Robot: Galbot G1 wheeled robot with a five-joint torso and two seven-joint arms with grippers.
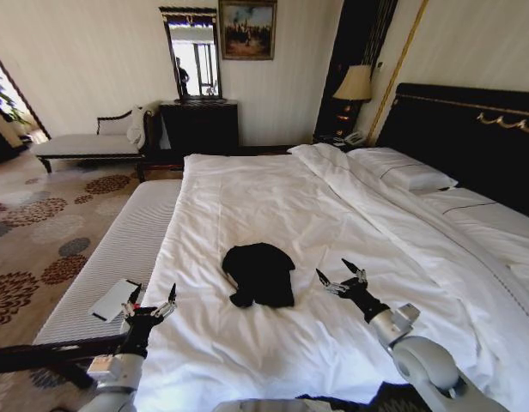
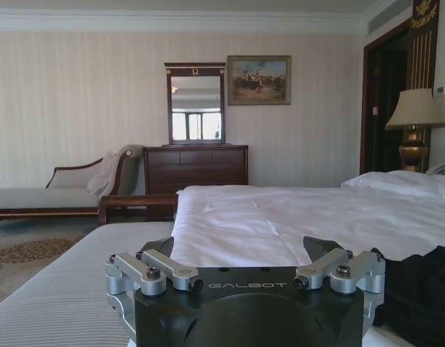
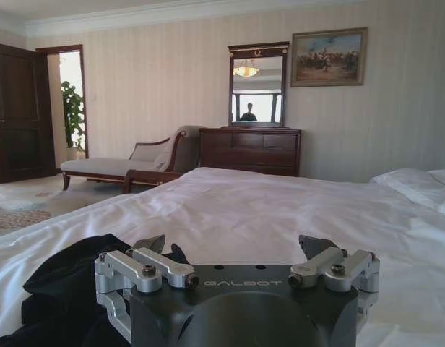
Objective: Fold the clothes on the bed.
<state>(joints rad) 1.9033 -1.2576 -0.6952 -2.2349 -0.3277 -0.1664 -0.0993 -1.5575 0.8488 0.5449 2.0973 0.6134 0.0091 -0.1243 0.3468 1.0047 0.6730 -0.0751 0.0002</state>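
- My left hand (image 1: 153,302) hangs low at the near left edge of the bed (image 1: 247,197), fingers spread wide and holding nothing; it sits over the seam between the white duvet (image 1: 350,257) and the striped bench (image 1: 118,249) beside the bed.
- My right hand (image 1: 340,276) hovers just above the duvet, wide open and empty too, just beside the right edge of the black T-shirt (image 1: 260,273).
- The T-shirt lies crumpled in a dark heap on the duvet between my two hands, nearer the right one, touching neither.
- From my left wrist, the open fingers (image 2: 161,269) frame the duvet, with the black cloth (image 2: 417,296) bunched off to one side.
- From my right wrist, the same cloth (image 3: 63,289) lies close against the hand (image 3: 237,253).
- On the striped bench, near my left hand, lies a flat white card or booklet (image 1: 112,299); I cannot tell which.
- Farther up the bed are white pillows (image 1: 402,167) against a dark headboard (image 1: 471,137) with gold trim.
- Beyond the bed, a dark dresser (image 1: 200,126) stands against the wall under a mirror (image 1: 191,57) and a framed painting (image 1: 247,29); a chaise (image 1: 88,142) sits to its left on patterned carpet (image 1: 33,240).
- A lamp (image 1: 355,86) stands by the headboard.
- The right wrist view adds a dark door (image 3: 16,112) and a potted plant (image 3: 72,116).
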